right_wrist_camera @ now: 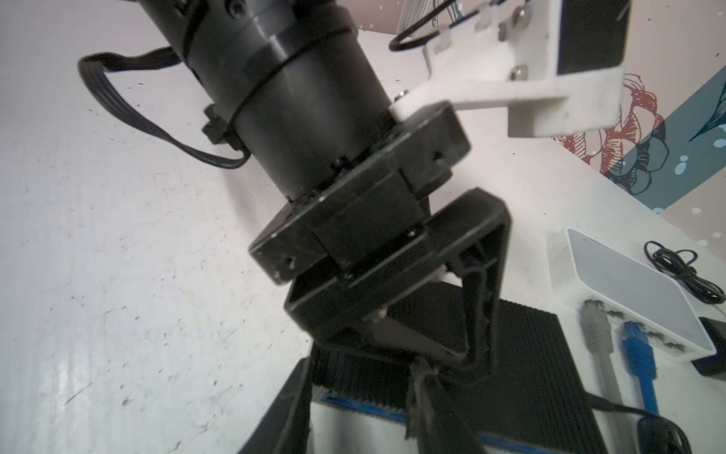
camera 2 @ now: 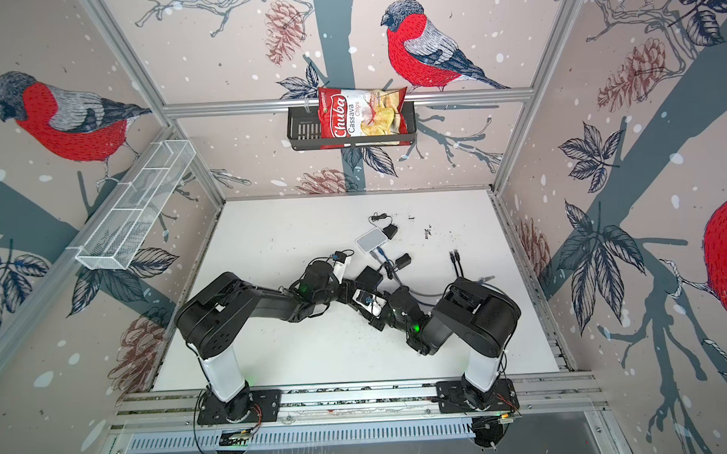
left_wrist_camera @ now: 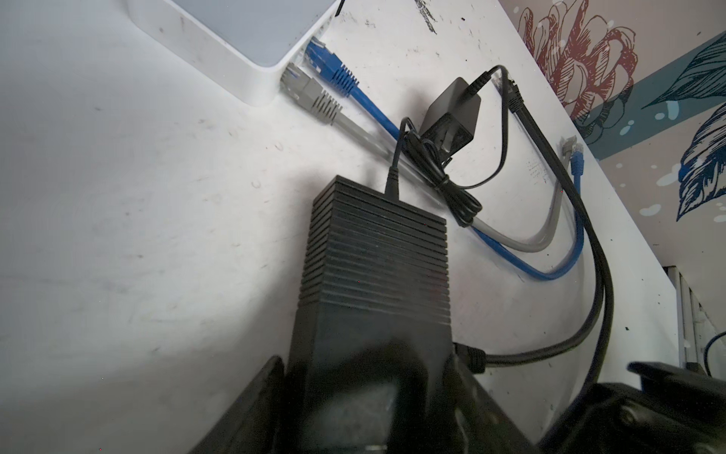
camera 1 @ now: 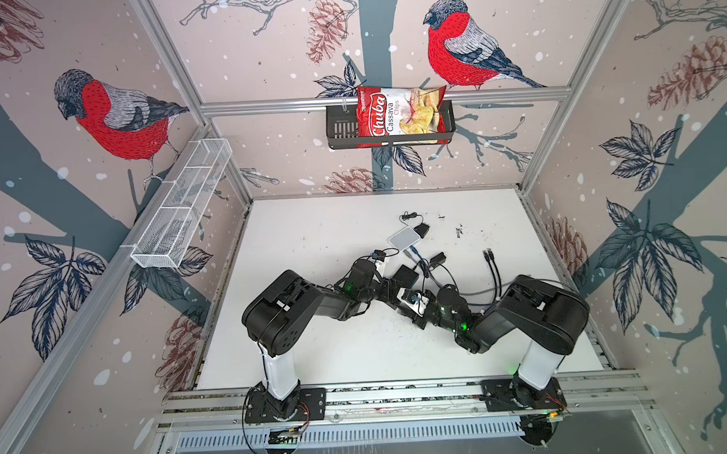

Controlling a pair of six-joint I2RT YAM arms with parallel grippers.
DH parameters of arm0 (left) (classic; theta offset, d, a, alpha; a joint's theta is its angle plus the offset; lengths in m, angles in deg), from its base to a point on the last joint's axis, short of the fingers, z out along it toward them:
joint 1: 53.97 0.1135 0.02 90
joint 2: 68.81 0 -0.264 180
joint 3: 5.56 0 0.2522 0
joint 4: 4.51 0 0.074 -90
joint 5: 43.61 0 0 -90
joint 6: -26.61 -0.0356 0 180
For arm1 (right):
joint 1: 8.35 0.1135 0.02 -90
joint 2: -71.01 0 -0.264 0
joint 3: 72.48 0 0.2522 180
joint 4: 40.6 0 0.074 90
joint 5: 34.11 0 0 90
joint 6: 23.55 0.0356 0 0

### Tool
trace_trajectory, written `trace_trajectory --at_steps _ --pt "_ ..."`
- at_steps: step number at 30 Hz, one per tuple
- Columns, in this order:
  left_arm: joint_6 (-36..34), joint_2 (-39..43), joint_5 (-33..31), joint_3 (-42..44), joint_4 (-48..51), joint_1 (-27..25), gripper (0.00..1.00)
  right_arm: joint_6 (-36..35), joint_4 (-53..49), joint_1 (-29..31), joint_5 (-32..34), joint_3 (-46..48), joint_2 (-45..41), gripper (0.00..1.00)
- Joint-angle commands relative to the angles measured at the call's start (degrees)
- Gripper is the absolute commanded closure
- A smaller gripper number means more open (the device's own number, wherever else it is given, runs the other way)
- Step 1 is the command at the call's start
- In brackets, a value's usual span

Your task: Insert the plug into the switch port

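Left gripper (right_wrist_camera: 400,353) clamped the black ribbed box (left_wrist_camera: 377,255), right gripper (right_wrist_camera: 367,416) gaped empty; plug (left_wrist_camera: 469,359) sat at its side port, probably needed seating next

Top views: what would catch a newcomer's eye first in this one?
The red bullfinch wallpaper covers every wall, and a red chips bag sits in the black basket on the back wall. Mid-table, the left arm and right arm meet over a black ribbed box. Beside it lies a white box with a blue plug and a grey plug in its ports.
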State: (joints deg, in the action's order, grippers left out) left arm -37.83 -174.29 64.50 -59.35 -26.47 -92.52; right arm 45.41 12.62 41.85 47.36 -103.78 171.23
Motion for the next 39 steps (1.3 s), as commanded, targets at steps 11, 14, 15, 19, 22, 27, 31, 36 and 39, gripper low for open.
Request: trace_trajectory --at_steps 11,14,15,19,22,27,31,36,39 --pt "0.6 -0.1 1.0 -0.5 8.9 -0.4 0.36 -2.6 -13.9 0.0 -5.0 4.1 -13.2 0.65" --pt "0.5 -0.2 1.0 -0.6 9.1 -0.3 0.36 -3.2 -16.5 0.6 -4.1 5.2 -14.9 0.67" --pt "0.4 -0.3 1.1 -0.6 9.1 -0.3 0.36 -3.1 -16.5 0.6 -4.0 5.6 -14.9 0.67" --pt "0.1 -0.2 1.2 -0.7 9.1 -0.3 0.36 -3.5 -16.3 1.9 -3.0 5.9 -13.2 0.68" --pt "-0.2 0.1 1.5 -0.7 9.2 -0.2 0.36 -4.4 -15.6 2.8 -1.2 5.2 -11.2 0.68" --pt "-0.4 0.3 1.9 -0.4 9.0 0.0 0.36 -5.7 -15.8 3.8 2.4 3.9 -8.4 0.7" --pt "-0.6 0.6 2.2 -0.1 8.6 0.1 0.36 -5.9 -15.5 3.7 4.0 3.9 -7.9 0.7" --pt "-0.7 0.8 2.5 -0.1 8.8 0.3 0.36 -6.0 -14.1 3.8 3.4 4.4 -8.9 0.7" --pt "-0.8 0.9 2.5 0.0 8.9 0.4 0.36 -6.8 -15.7 3.7 2.9 3.7 -9.6 0.7"
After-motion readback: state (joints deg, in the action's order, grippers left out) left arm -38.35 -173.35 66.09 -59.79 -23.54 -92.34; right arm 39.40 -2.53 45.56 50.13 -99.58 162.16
